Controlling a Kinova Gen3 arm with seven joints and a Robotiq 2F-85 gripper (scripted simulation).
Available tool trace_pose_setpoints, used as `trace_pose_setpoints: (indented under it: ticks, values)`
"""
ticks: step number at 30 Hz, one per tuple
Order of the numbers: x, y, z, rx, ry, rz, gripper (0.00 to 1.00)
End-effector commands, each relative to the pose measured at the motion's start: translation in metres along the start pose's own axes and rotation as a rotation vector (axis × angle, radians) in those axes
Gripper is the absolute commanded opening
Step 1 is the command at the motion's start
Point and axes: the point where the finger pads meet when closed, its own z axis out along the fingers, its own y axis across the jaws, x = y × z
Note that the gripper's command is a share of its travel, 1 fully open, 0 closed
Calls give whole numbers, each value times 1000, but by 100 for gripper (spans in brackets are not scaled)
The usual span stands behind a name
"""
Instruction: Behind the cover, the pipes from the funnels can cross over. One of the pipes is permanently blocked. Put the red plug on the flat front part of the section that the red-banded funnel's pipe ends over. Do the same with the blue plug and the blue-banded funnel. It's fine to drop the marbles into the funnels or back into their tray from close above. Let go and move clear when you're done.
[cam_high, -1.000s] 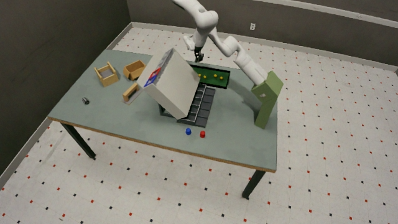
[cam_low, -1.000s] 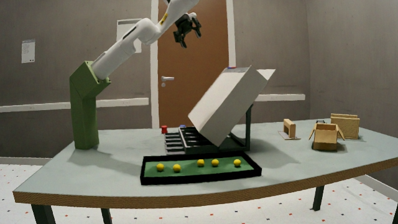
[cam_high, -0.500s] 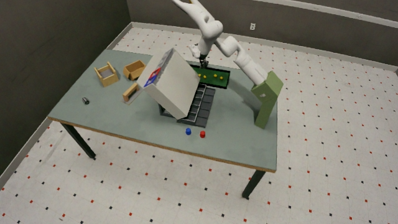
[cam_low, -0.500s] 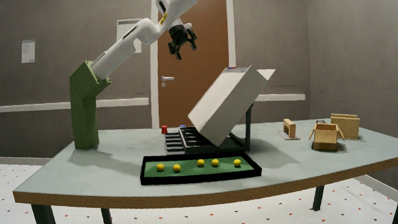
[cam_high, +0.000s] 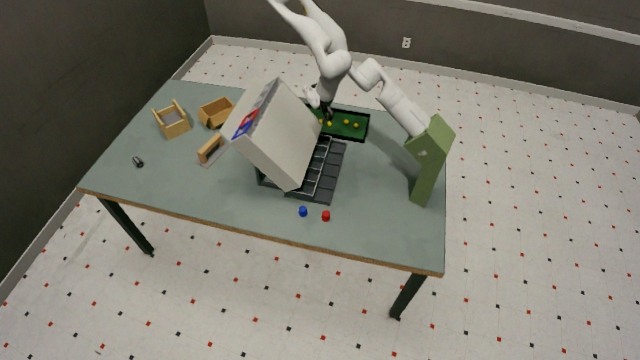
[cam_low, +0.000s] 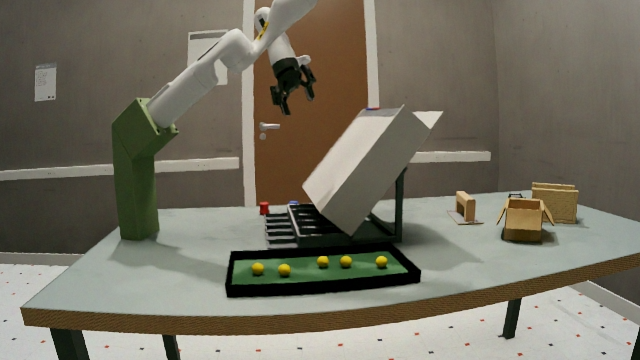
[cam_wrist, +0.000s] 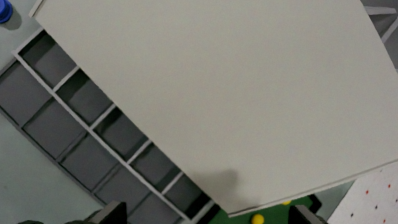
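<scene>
Yellow marbles (cam_high: 346, 121) (cam_low: 345, 261) (cam_wrist: 258, 219) lay in their black-rimmed tray (cam_high: 365, 129) (cam_low: 322, 289) (cam_wrist: 315, 202) below our gripper (cam_high: 327, 112) (cam_low: 299, 104) (cam_wrist: 207, 215), its fingers spread and empty; reaching one, we judged, called for a descent.

The tool (cam_high: 327, 116) (cam_low: 299, 104) (cam_wrist: 207, 215) has come down lower, its arm (cam_high: 334, 65) (cam_low: 280, 46) shifting with it.
</scene>
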Motion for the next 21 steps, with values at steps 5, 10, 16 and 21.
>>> trace_pose_setpoints:
  ticks: [5,10,16,21]
  values:
    - [6,-16,30,-13,78,4,100]
    - [5,-14,24,134,-50,243,100]
    - [5,-14,24,188,-61,344,100]
    - [5,-14,24,245,-69,432,100]
